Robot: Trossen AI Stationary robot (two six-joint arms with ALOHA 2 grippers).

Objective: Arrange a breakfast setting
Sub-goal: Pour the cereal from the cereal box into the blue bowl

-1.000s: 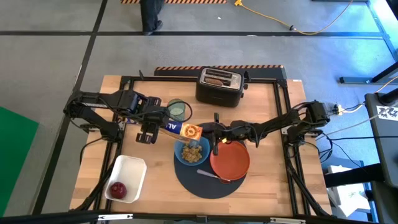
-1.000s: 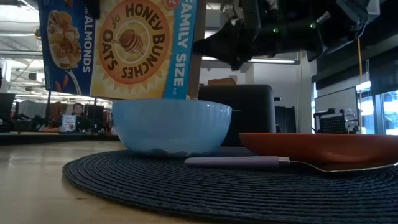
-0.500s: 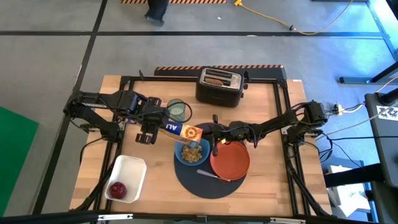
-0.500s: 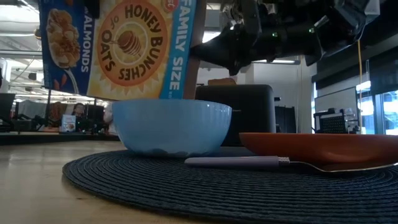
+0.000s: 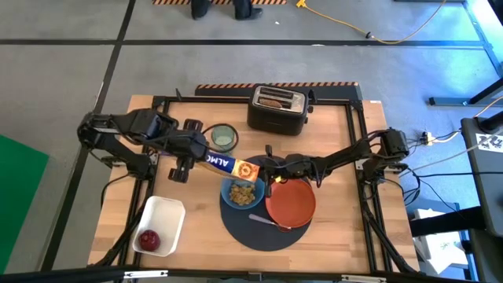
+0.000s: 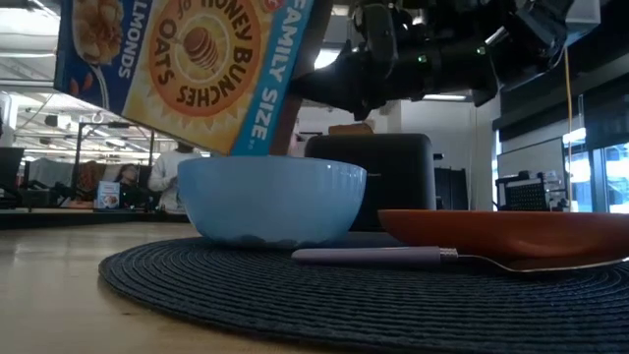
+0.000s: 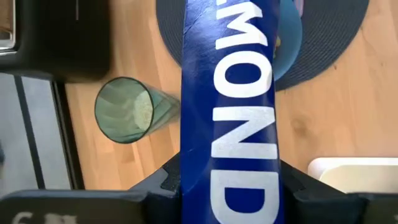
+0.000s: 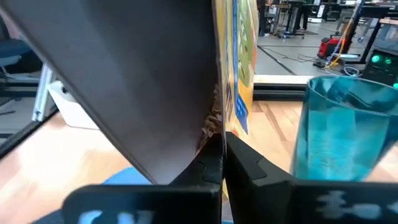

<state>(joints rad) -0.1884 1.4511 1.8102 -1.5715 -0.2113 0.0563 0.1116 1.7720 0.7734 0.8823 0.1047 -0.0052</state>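
Note:
My left gripper [image 5: 196, 155] is part open around a blue and yellow cereal box [image 5: 228, 164], held tilted with its open end over the blue bowl [image 5: 242, 193], which holds cereal. My right gripper [image 5: 266, 169] is shut on the box's open end. The bowl, the orange-red plate [image 5: 292, 203] and the metal spoon [image 5: 263, 221] rest on the round dark mat [image 5: 259, 232]. The greenish glass [image 5: 224, 137] stands upright beyond the box. The toast [image 5: 273, 100] sits in a toaster slot. The red apple [image 5: 148, 239] lies in the white tub [image 5: 161, 224]. My left gripper pinches the box's two broad faces between its fingers [image 7: 166, 182], with the narrow blue side [image 7: 239, 155] facing the wrist camera. It comes from the table's left, along the box. The box is clear of the table, its far end down over the bowl. My right gripper pinches a top flap [image 8: 219, 127] of the box's open end between its shut fingers [image 8: 245, 165]. It comes level from the table's right. The flap's grey inner side [image 8: 124, 81] shows, and the box's open end hangs above the bowl.
A black toaster [image 5: 277, 108] stands at the table's far edge. The white tub sits at the near left. The glass is close beside the box and shows in both wrist views [image 7: 124, 109] [image 8: 339, 137]. People stand in the room beyond the table.
My left gripper has risen a little and turned, so the box has tipped to a stronger slant. Its open end stays over the bowl, held by my right gripper.

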